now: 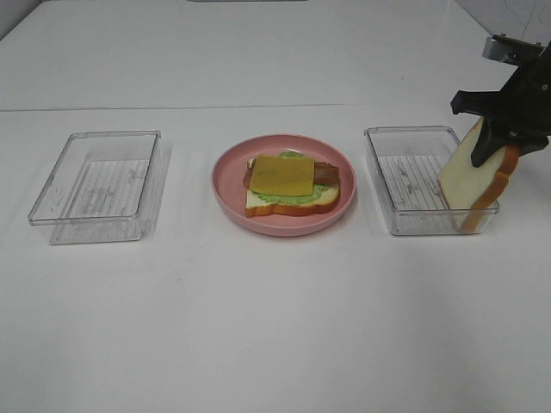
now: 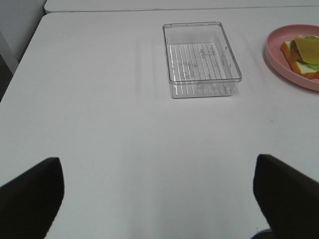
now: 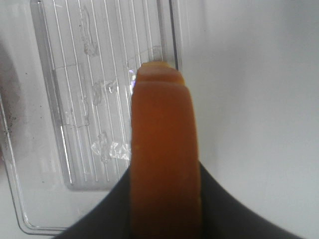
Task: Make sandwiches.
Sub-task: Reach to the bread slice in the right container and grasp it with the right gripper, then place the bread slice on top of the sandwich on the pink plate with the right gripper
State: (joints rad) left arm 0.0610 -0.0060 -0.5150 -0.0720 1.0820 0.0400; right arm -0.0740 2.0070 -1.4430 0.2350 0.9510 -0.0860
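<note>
On the pink plate (image 1: 228, 194) lies an open sandwich stack (image 1: 291, 183): a bread slice, green lettuce, brown bacon and a yellow cheese slice (image 1: 283, 175) on top. It also shows in the left wrist view (image 2: 302, 56). My right gripper (image 1: 500, 138) is shut on a second bread slice (image 1: 473, 181), held on edge and tilted with its lower end still inside the right clear tray, at the right side. The right wrist view shows its orange crust (image 3: 165, 149) between the jaws. My left gripper (image 2: 157, 191) is open and empty above the bare table.
An empty clear tray (image 1: 96, 185) stands left of the plate; it also shows in the left wrist view (image 2: 201, 59). The white table's seam runs behind the trays. The table's left edge shows in the left wrist view.
</note>
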